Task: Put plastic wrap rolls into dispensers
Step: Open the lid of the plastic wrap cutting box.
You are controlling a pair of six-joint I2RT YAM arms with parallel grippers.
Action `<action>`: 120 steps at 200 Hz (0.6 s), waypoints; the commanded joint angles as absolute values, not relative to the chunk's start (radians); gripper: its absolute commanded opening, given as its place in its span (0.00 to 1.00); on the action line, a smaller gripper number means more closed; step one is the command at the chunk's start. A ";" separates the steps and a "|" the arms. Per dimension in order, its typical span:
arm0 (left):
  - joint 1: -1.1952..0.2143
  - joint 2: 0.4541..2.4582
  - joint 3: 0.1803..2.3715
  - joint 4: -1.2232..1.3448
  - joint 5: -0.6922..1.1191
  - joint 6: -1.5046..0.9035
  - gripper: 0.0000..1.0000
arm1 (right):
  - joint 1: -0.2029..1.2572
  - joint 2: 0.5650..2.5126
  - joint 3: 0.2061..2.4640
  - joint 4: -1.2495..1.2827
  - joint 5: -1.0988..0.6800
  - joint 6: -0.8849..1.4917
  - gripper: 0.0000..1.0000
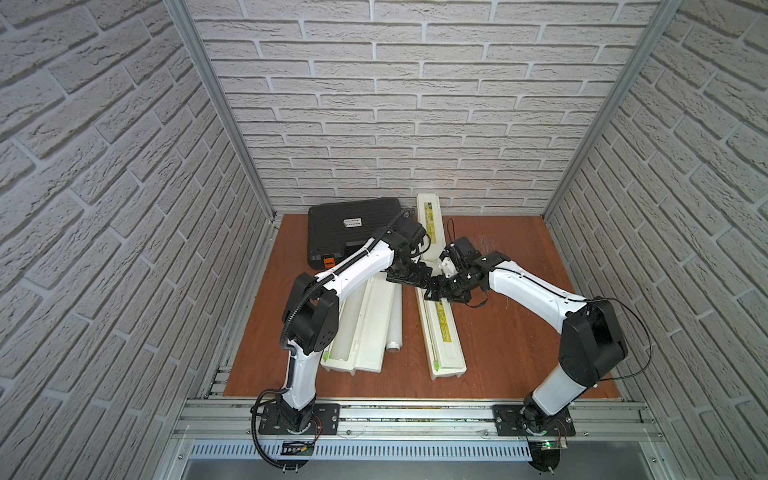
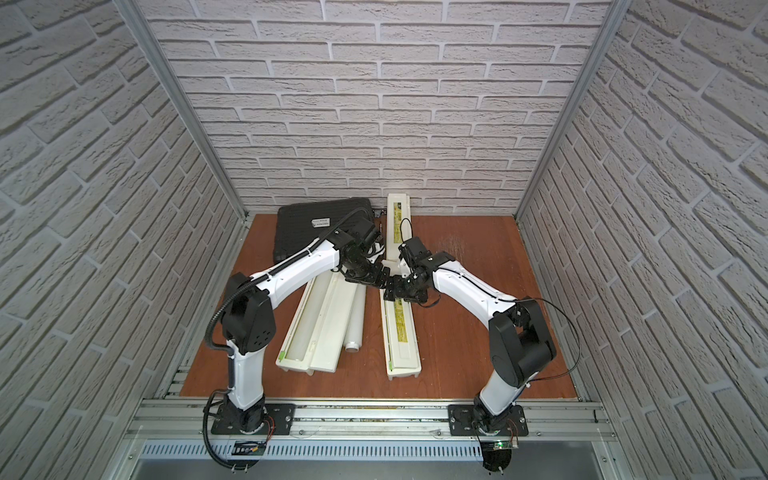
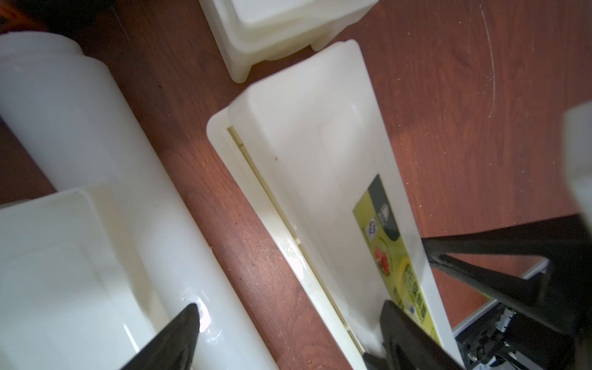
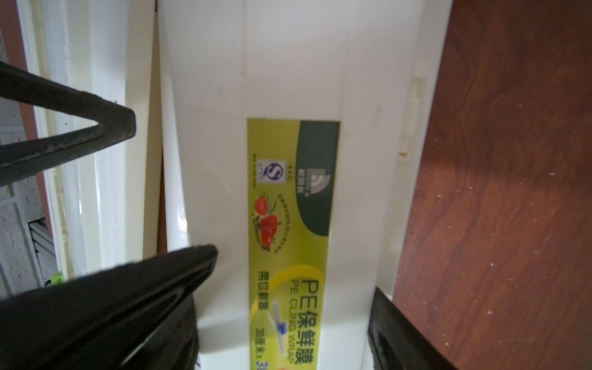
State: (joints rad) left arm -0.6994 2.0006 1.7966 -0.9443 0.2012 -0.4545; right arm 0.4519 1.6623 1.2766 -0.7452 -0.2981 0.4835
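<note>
Jaws of the right gripper [image 4: 294, 275] are clamping the shut dispenser [image 1: 446, 340], lower centre in a top view; the left gripper [image 3: 290, 307] is gaping empty just beside. A roll [image 1: 393, 320] is lying loose to its left. Lid-opening is looking next, calling for a catch on the lid's edge.

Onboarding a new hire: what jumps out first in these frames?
The left tool and right tool meet mid-table over the labelled dispenser, the right one straddling its lid. Left of it an open dispenser lies with a plastic wrap roll alongside. A black case sits at the back.
</note>
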 commanded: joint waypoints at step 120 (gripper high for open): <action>-0.669 1.880 1.583 -0.689 0.259 -0.634 0.40 | 0.327 1.619 1.270 -0.669 -0.445 0.399 0.65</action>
State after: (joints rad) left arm -0.6888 1.9121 1.6382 -0.6857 0.2836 -0.6075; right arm 0.3622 1.6608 1.2636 -0.7296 -0.4244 0.4103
